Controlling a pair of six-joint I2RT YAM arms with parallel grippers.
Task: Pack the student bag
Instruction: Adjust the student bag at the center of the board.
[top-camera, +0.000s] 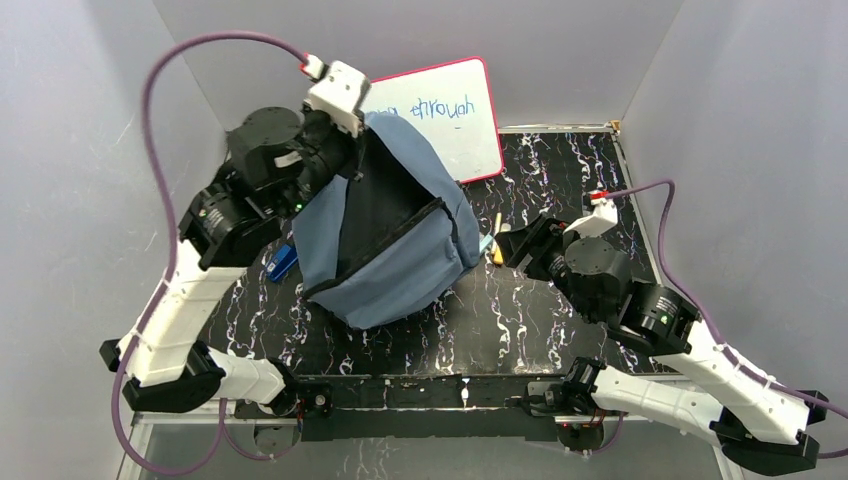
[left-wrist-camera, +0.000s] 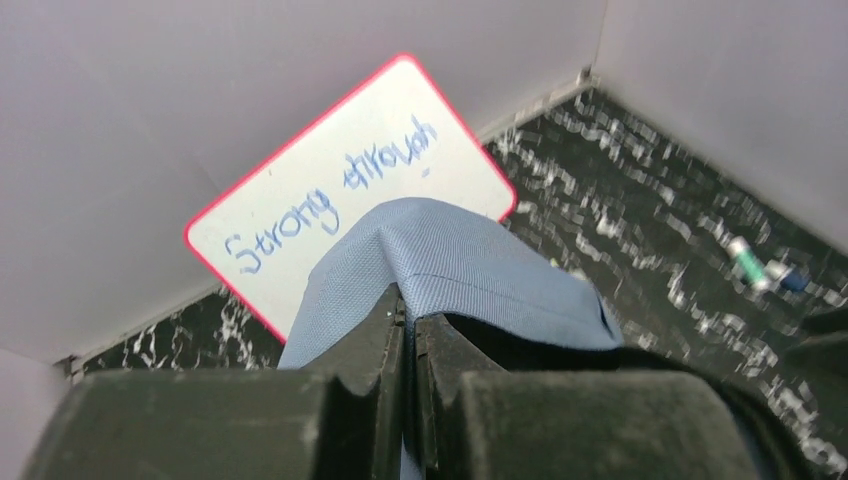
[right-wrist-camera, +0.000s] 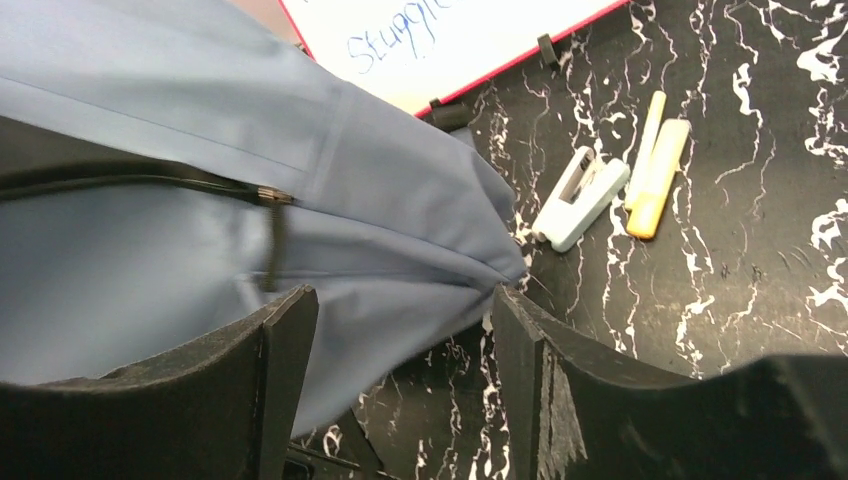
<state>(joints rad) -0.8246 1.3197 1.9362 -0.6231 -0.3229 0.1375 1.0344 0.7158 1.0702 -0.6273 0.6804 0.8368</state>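
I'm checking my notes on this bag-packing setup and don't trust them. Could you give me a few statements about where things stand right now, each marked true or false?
1. The left gripper has its jaws shut on the grey-blue fabric student bag. True.
2. The right gripper has its jaws clamped tight. False: they stand open at the bag's edge.
3. The pink-framed whiteboard is packed inside the bag. False: it stands outside, behind the bag.
4. A pale blue stapler lies beside a yellow marker on the black marbled table. True.
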